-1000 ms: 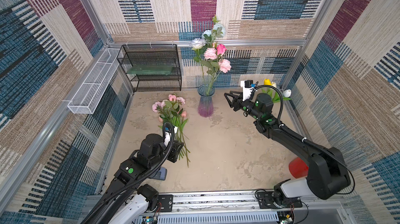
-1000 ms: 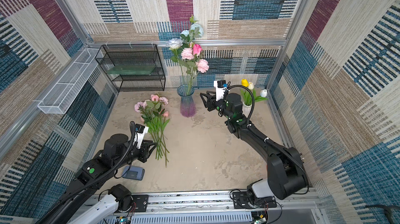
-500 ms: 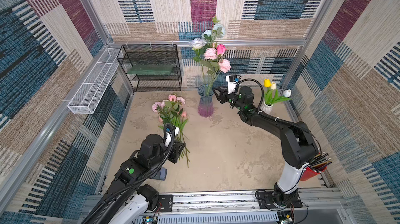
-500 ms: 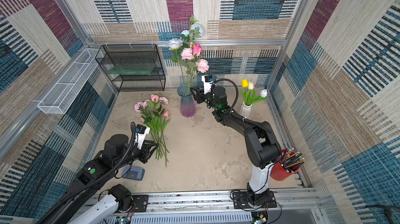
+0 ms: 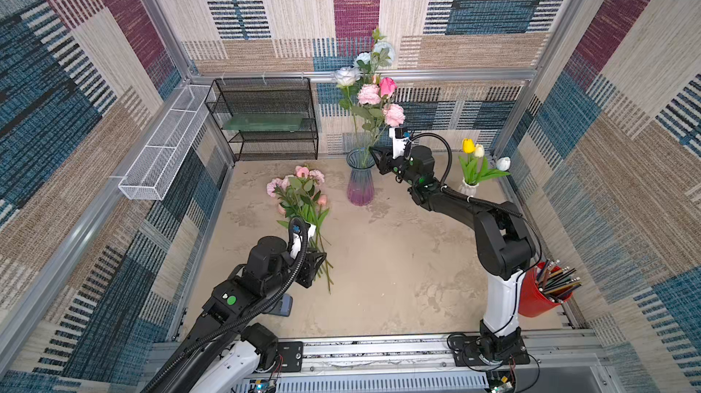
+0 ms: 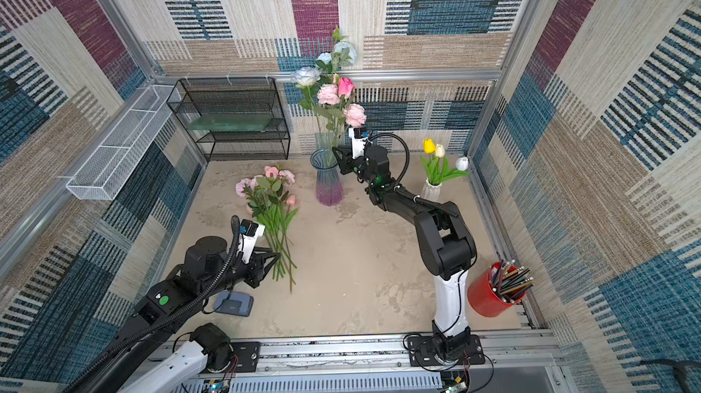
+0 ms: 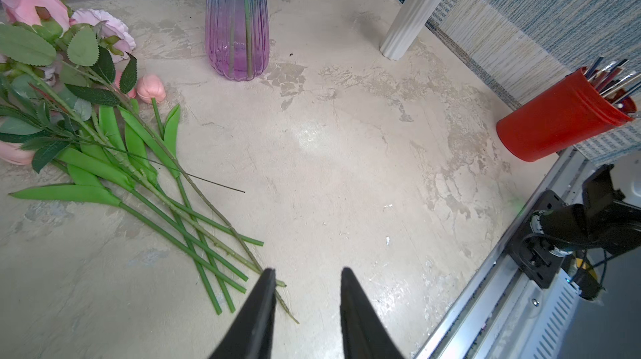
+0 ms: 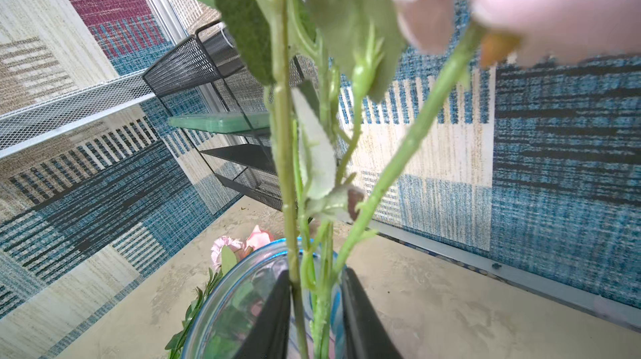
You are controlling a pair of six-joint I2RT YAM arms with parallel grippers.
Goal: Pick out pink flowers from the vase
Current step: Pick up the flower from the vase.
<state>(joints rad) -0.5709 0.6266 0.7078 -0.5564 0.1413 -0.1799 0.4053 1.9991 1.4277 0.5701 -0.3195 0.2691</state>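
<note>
Right pincer at vase mouth, stems of pink flowers between jaws

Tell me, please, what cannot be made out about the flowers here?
1. Right wrist view: pink bloom, blurred, too near the lens.
2. Right wrist view: which of the stems the right pincer has; they crowd together.
3. Left wrist view: laid-down flowers, cut off by the edge.
</note>
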